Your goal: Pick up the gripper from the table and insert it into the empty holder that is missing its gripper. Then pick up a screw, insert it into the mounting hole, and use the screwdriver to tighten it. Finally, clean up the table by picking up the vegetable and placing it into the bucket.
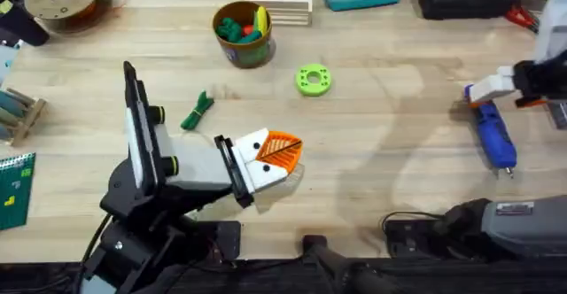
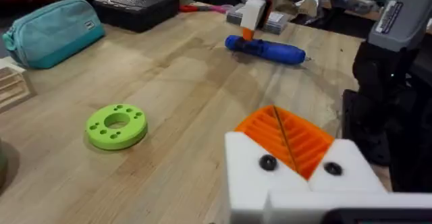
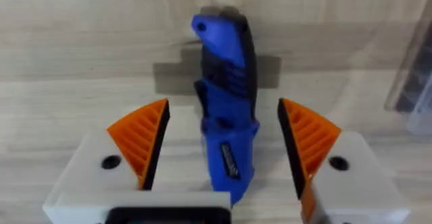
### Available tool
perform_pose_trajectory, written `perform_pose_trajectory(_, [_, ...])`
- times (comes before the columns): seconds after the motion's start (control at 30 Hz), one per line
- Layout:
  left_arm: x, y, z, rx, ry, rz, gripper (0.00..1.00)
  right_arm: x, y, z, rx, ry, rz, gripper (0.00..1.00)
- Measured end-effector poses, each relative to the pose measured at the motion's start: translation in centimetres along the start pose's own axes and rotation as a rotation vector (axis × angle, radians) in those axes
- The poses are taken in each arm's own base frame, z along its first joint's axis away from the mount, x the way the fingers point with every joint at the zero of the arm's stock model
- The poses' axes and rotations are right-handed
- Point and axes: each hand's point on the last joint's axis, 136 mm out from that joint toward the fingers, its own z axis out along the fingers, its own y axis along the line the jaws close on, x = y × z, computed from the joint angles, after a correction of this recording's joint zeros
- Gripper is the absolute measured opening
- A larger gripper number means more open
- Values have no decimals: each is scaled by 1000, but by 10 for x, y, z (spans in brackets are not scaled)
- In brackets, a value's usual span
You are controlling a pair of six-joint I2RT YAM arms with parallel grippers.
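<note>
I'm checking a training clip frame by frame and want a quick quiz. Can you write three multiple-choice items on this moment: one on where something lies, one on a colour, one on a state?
1. Where does the screwdriver lie?
A. in the bucket
B. on the table by the right tool
C. on the spool

2. What colour is the ring?
A. lime green
B. red
C. blue

3. How are the right tool's fingers?
A. shut on the vegetable
C. shut and empty
B. open on either side of the screwdriver

Answers:
1 B, the overhead view shows it flat on the wood under that tool.
2 A, it is green beside the bucket.
3 B, the right wrist view shows gaps both sides.
</note>
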Motion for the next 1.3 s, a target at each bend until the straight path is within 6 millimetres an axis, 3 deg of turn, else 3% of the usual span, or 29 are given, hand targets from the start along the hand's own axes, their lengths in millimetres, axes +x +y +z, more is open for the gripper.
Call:
perform_pose_trajectory(0.33, [0, 0, 0, 0, 0, 0, 4, -7, -6, 55, -43, 74, -59, 944])
perform_pose_trajectory(0.43, [0, 0, 0, 0, 0, 0, 4, -8, -7, 56, -40, 75, -63, 891])
perform_pose_trajectory(0.57, [0, 0, 0, 0, 0, 0, 4, -8, -9, 56, -32, 75, -64, 675])
perform_pose_trajectory(0.7, [0, 0, 0, 0, 0, 0, 4, -5, -6, 56, -44, 88, -67, 759])
perform_pose_trajectory(0.9, [0, 0, 0, 0, 0, 0, 4, -4, -6, 56, -43, 90, -69, 755])
perform_pose_trajectory(0.93, [0, 0, 0, 0, 0, 0, 4, -4, -7, 56, -39, 92, -74, 584])
perform_pose_trajectory(1.03, [0, 0, 0, 0, 0, 0, 4, -4, -8, 56, -35, 95, -76, 220])
perform_pose_trajectory(1.07, [0, 0, 0, 0, 0, 0, 4, -1, -6, 57, -46, 104, -74, 24])
perform_pose_trajectory(1.3, [0, 0, 0, 0, 0, 0, 4, -6, -3, 41, -34, 42, -60, 30])
